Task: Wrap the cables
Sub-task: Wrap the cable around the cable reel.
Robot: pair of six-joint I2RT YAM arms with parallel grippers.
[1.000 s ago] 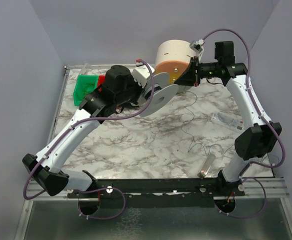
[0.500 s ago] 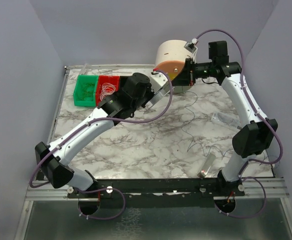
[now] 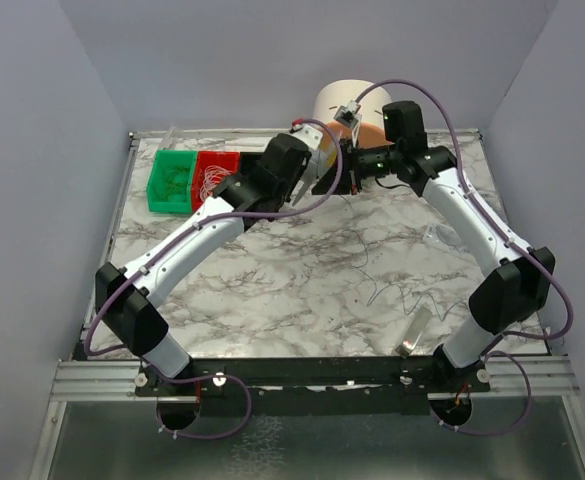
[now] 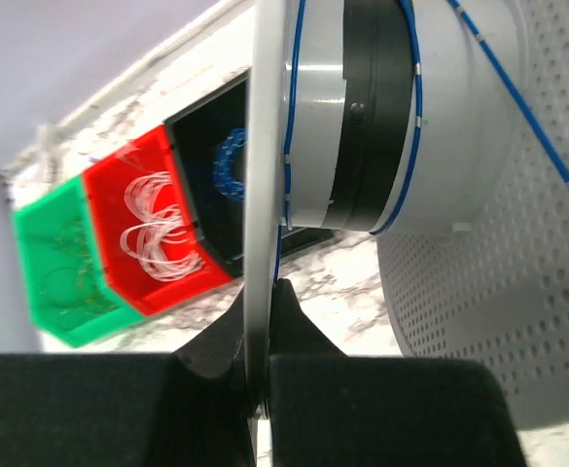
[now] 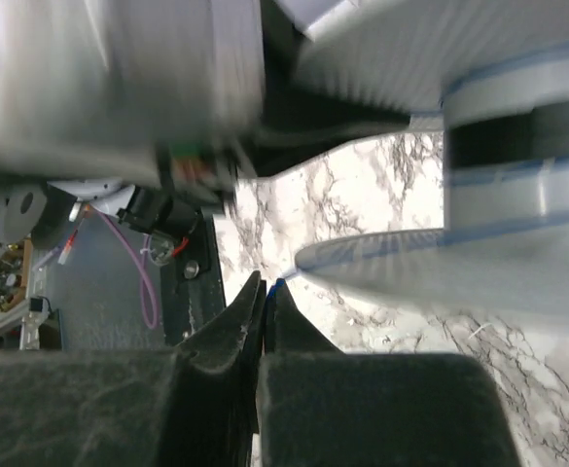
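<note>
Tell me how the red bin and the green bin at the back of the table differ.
The red bin holds white wire loops; what lies in the green bin is too dim to tell. The green bin ends the row; the red bin sits between it and a black bin. Both are open-topped, alike in shape, and stand side by side at the far left of the table.

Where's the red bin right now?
In the top view it's at the back left: the red bin sits between the green bin and a black bin.
</note>
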